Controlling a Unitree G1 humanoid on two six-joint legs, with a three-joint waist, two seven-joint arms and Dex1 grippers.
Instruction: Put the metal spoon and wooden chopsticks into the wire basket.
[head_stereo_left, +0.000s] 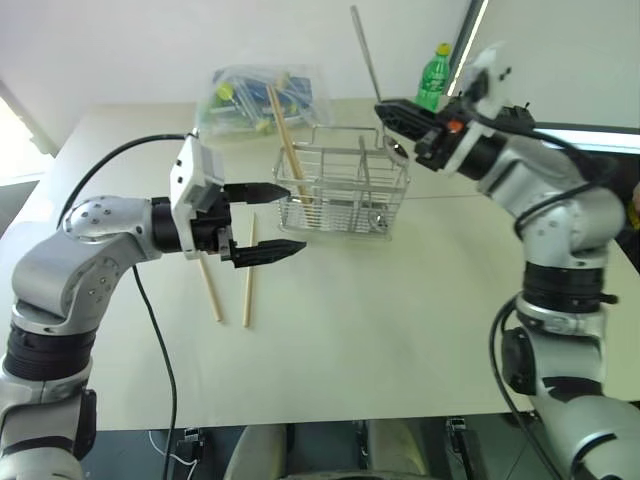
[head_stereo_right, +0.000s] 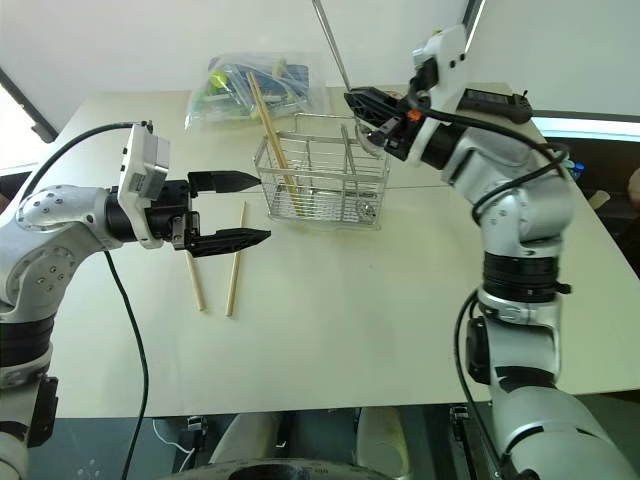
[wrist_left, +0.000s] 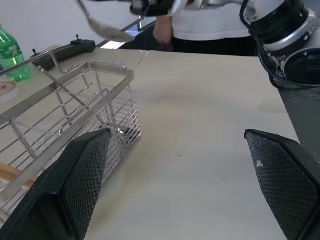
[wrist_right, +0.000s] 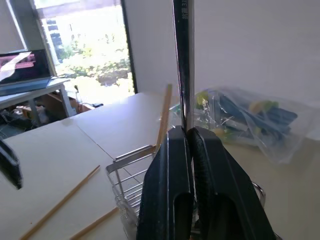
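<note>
Right gripper (head_stereo_left: 386, 108): jaws pinching the metal spoon (head_stereo_right: 331, 38), handle rising steeply, held above the far right corner of the wire basket (head_stereo_left: 345, 190). Left gripper (head_stereo_left: 282, 218): jaws spread wide, nothing between them, hovering just left of the basket. Wooden chopsticks: two stand tilted in the basket's left compartment; two (head_stereo_left: 248, 275) lie on the surface (head_stereo_left: 380, 330) near the left gripper. A clear bag (head_stereo_left: 255, 95) sits beyond the basket; a green bottle (head_stereo_left: 433, 77) stands at far right.
</note>
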